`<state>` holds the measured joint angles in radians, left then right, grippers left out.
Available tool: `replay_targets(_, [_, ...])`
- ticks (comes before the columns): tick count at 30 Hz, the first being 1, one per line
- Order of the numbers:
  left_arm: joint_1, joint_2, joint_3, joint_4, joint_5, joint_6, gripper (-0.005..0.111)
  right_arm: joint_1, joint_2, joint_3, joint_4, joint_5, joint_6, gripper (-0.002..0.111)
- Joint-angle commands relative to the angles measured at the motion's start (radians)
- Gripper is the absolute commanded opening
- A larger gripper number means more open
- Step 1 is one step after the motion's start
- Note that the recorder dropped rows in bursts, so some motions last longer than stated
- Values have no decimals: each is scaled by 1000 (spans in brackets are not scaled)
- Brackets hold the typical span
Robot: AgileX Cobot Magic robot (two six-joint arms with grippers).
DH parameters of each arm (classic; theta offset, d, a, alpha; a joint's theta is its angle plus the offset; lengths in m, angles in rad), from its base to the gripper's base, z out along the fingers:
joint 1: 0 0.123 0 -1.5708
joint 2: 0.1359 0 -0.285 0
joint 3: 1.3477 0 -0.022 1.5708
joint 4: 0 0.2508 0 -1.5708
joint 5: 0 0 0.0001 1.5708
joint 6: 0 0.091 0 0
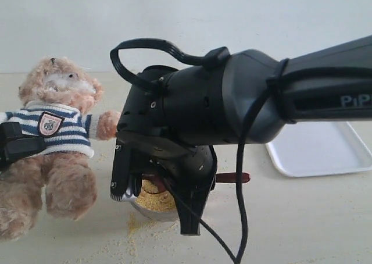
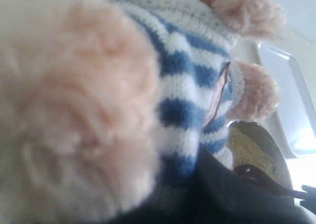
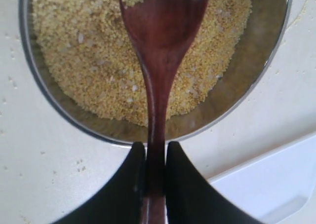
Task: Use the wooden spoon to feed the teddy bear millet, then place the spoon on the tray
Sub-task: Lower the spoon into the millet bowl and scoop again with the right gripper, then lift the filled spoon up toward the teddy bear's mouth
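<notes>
wooden spoon (image 3: pixel 160 46) pinched in right hand (image 3: pixel 155 152), over millet (image 3: pixel 84 56)

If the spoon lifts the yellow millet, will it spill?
Probably a little. The millet is loose, fine grain, and some lies scattered beside the bowl. The wooden spoon looks shallow, so tilting it would likely pour grains off.

Teddy bear (image 1: pixel 55 130) left, bowl (image 1: pixel 152 213) centre, tray (image 1: pixel 325 150) right.
</notes>
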<state>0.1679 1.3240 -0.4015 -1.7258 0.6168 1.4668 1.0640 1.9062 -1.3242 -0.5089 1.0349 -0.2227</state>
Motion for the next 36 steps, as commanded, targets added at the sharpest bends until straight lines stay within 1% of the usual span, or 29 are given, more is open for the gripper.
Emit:
replay_targets(1, [2, -2, -6, -19, 13, 18, 5, -34, -27, -3, 34, 21, 6, 0])
replay_targets(5, [2, -2, -6, -16, 16, 18, 5, -68, -35, -3, 96, 41, 4, 0])
replay_targets(7, [2, -2, -6, 40, 35, 9, 5, -88, -47, -3, 156, 61, -20, 0])
replay_targets(9, [2, -2, -6, 51, 43, 7, 5, -107, -62, -3, 218, 83, -79, 0])
replay_targets(12, [2, -2, -6, 65, 80, -27, 5, -135, -83, -3, 250, 94, -93, 0])
replay_targets(19, [2, -2, -6, 243, 213, -137, 5, -147, -118, -3, 275, 124, -103, 0])
replay_targets(21, [2, -2, -6, 310, 223, -177, 5, -147, -120, -3, 289, 128, -105, 0])
replay_targets(23, [2, -2, -6, 372, 223, -256, 5, -147, -120, -3, 291, 128, -108, 0])
replay_targets(26, [2, -2, -6, 442, 223, -326, 5, -147, -124, -3, 304, 122, -107, 0])
replay_targets(29, [2, -2, -6, 453, 228, -331, 5, -147, -136, -3, 339, 113, -107, 0])
replay_targets(36, [2, -2, -6, 459, 253, -337, 5, -147, -163, -3, 344, 112, -120, 0])
